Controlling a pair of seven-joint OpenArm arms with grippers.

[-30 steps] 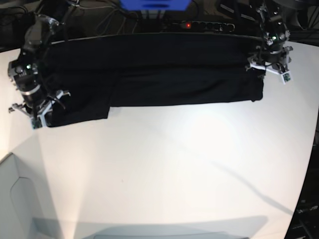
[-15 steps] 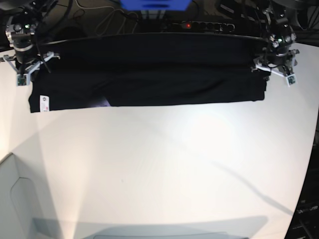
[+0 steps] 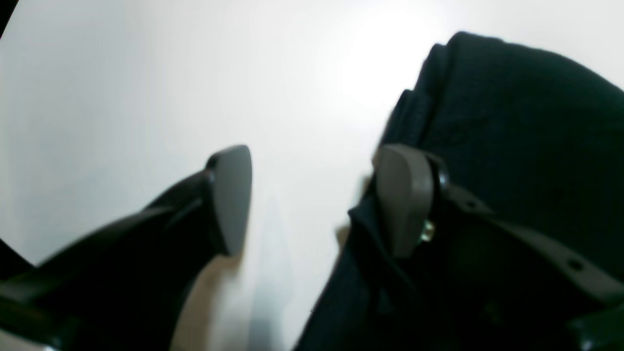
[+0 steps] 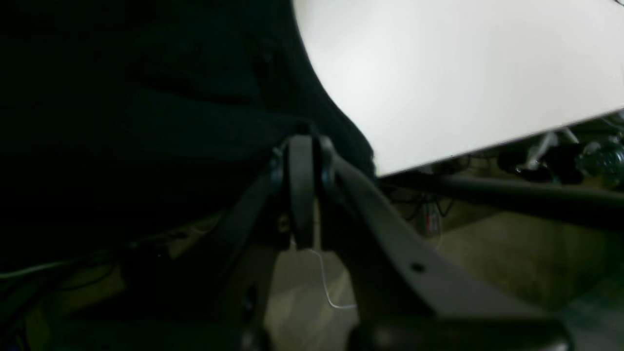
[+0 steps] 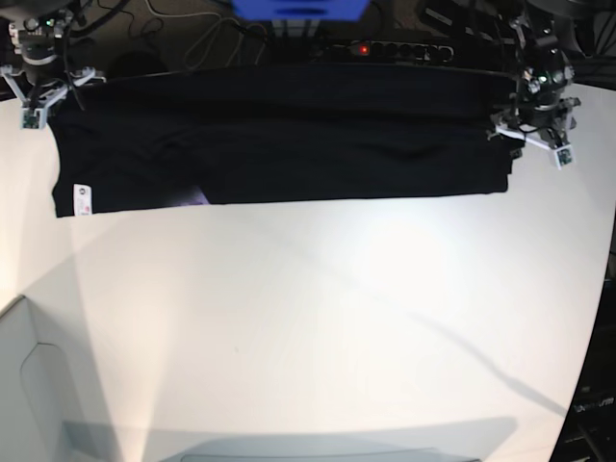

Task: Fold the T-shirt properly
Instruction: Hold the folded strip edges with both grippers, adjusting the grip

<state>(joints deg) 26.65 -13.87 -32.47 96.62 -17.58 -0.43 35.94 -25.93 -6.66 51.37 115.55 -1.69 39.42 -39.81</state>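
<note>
The black T-shirt (image 5: 289, 144) lies as a long band across the far side of the white table (image 5: 308, 318). Its small white label (image 5: 83, 199) shows at the lower left corner, with a sliver of purple (image 5: 194, 198) nearby. My right gripper (image 5: 37, 94) hangs at the far left, shut on the T-shirt's end; in the right wrist view the right gripper (image 4: 302, 146) pinches the dark T-shirt (image 4: 146, 122). My left gripper (image 5: 532, 135) sits at the shirt's right end. The left gripper (image 3: 317, 200) is open over bare table, one finger (image 3: 404, 200) against the T-shirt (image 3: 512, 122).
A power strip (image 5: 385, 48) with a red light and a blue object (image 5: 298, 8) sit behind the table's far edge, among cables. A pale box-like shape (image 5: 29, 385) stands at the near left corner. The right wrist view looks past the table's edge (image 4: 487, 141) to the floor.
My right gripper has moved from the near left to the far left corner, pulling the shirt's left end with it, so the label now shows. The left gripper has barely moved.
</note>
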